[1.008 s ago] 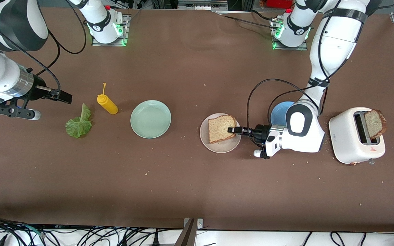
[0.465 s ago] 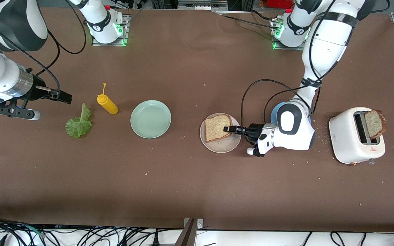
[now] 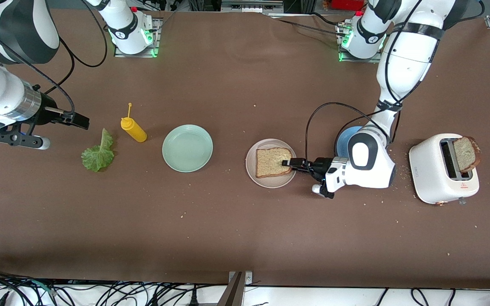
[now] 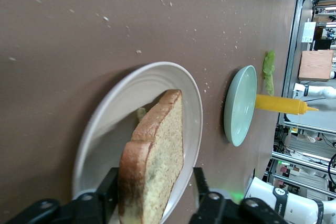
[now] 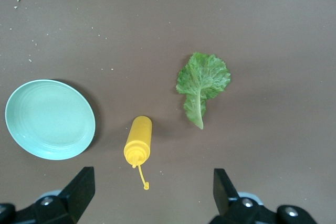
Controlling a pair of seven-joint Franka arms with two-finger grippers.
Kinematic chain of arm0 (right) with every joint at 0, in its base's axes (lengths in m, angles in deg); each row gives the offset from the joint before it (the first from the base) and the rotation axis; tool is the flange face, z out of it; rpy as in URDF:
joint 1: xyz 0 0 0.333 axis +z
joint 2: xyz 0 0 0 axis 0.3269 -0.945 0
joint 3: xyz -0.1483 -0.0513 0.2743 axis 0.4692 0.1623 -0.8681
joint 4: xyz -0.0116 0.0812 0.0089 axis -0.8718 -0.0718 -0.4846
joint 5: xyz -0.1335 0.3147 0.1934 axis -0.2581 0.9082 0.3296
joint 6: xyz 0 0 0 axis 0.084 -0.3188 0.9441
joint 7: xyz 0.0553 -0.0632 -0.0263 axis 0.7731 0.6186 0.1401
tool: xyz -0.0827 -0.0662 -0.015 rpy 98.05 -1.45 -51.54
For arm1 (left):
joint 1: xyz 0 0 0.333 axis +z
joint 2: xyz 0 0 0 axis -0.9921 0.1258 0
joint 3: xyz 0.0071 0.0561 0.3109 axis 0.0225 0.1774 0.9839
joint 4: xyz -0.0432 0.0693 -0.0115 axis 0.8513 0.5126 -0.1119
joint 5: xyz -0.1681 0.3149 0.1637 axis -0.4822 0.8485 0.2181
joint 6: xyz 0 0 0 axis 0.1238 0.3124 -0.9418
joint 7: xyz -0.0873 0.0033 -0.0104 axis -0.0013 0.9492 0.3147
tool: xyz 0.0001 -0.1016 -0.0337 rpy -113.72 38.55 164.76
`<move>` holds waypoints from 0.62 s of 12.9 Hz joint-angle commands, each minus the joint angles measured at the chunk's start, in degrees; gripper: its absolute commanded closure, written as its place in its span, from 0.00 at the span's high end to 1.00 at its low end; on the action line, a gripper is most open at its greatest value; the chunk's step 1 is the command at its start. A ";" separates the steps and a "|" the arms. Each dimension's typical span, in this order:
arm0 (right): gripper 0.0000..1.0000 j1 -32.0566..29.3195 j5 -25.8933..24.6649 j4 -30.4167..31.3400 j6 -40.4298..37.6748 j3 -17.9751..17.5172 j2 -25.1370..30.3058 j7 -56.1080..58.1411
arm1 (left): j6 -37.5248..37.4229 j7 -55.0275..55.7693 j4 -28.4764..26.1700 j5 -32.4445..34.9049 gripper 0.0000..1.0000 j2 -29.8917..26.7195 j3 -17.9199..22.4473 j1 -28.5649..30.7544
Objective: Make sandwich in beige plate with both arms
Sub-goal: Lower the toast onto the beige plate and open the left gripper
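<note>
On the beige plate (image 3: 257, 179) lies the first toast slice (image 3: 272, 162), the left gripper (image 3: 291, 163) parted around its edge, while the right gripper (image 3: 78, 120), open, hovers near the lettuce leaf (image 3: 98, 154), likely next.

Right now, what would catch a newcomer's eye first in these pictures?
The slice of toast lying on the beige plate, with the left gripper at its edge, fingers parted around it. A second slice sticks out of the white toaster at the left arm's end. The right gripper waits open above the lettuce leaf.
</note>
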State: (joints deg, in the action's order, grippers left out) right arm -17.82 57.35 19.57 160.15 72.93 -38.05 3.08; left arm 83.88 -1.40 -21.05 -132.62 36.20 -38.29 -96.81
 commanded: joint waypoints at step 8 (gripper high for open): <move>1.00 -0.29 0.28 0.23 1.01 2.33 -0.32 9.91 | -0.30 0.76 0.82 18.13 1.00 -8.70 3.15 11.48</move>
State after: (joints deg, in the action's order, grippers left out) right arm -17.86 57.35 19.57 160.28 73.64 -38.22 7.42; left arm 83.87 -1.43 -19.86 -119.22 30.78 -36.28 -86.58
